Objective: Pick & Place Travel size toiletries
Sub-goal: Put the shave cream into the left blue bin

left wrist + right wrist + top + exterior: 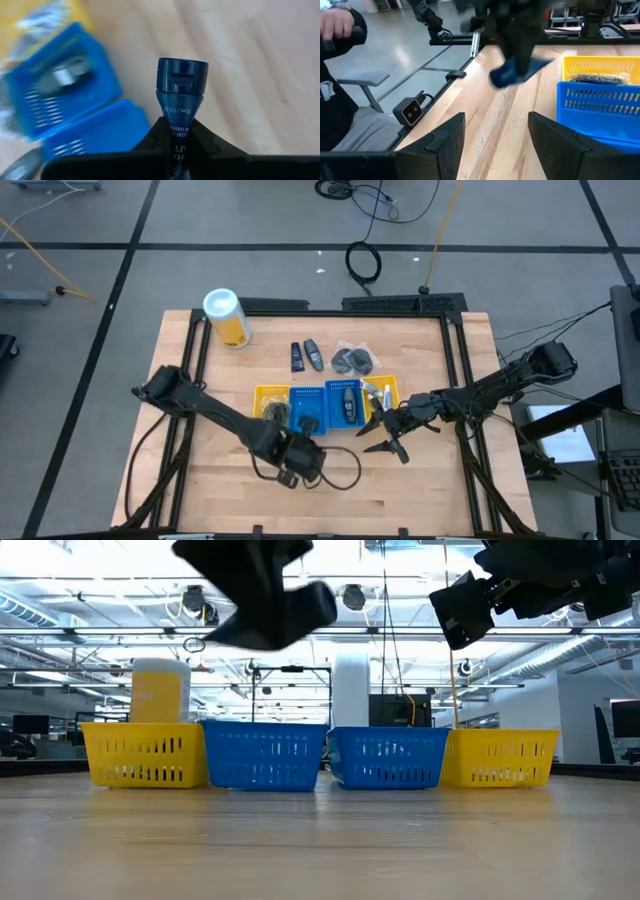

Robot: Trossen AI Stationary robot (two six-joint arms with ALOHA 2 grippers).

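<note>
A navy tube [181, 87] stood pinched in the left tool [175, 137], cap outward, held above the bare desk [420, 480] near the bins; print on its neck read 30 ml. In the high view the left tool [297, 452] sat just in front of the left blue bin [306, 408]. The right tool [385, 432] hung at the near right corner of the bin row, its fingers [447, 137] spread wide with nothing between them.

Next came the row of four bins: a yellow bin [265, 393] at the left, the two blue ones in the middle, and another yellow bin [388, 385] at the right. The right blue bin [343, 402] held a dark item [347, 404]. The right yellow bin held white tubes [376, 392].

Beyond the bins, on the far part of the desk, lay two dark mini bottles [306, 356] side by side and, to their right, clear packets [355, 359] with dark round contents. A yellow canister [226, 316] with a white lid stood at the far left.

In the right wrist view a seated person [342, 75] showed beside the desk.
</note>
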